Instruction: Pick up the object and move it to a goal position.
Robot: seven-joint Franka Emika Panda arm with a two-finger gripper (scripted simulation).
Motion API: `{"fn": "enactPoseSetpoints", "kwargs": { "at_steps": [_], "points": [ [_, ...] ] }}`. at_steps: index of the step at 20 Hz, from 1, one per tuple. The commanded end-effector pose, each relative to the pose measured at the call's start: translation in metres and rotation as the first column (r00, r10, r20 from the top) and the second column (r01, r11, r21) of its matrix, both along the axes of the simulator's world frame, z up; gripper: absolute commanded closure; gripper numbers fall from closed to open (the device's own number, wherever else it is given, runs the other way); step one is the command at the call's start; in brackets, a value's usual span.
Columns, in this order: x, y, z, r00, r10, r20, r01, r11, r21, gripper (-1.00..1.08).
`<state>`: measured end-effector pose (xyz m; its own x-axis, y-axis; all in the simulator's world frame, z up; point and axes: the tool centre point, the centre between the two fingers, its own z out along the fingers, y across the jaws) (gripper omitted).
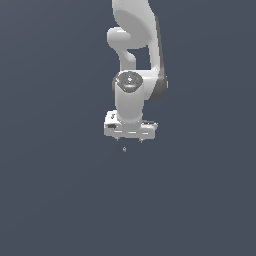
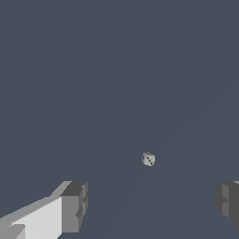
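tool (image 1: 129, 139) jaws apart, poised over object (image 1: 124, 148), not touching; spread likely set to straddle the speck.

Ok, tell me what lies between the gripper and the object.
Nothing. In the exterior view, only bare dark ground separates the open gripper from the tiny pale object below it. The wrist view shows the same.

Text on the arm: none can be read.
Text on the tool (image 1: 129, 141): none can be read.
Marks on the object (image 2: 148, 159): a few dark dots are seen in the wrist view; no letter or number can be made out.
Background: no signs or labels are shown.
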<state>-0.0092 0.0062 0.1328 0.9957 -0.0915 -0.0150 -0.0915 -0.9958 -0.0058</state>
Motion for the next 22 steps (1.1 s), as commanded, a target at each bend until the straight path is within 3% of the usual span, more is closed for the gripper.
{"fn": "enactPoseSetpoints", "kwargs": {
  "at_steps": [1,10,22],
  "points": [
    [-0.004,-0.005,-0.017,1.0,-0.031,0.002,0.031,1.0,-0.001,-0.92],
    [-0.017,-0.021,-0.065,0.992,-0.122,0.012,0.122,0.992,-0.006,-0.92],
    [-0.02,-0.023,-0.081,0.991,-0.137,0.013,0.137,0.991,-0.007,-0.92]
  ]
}}
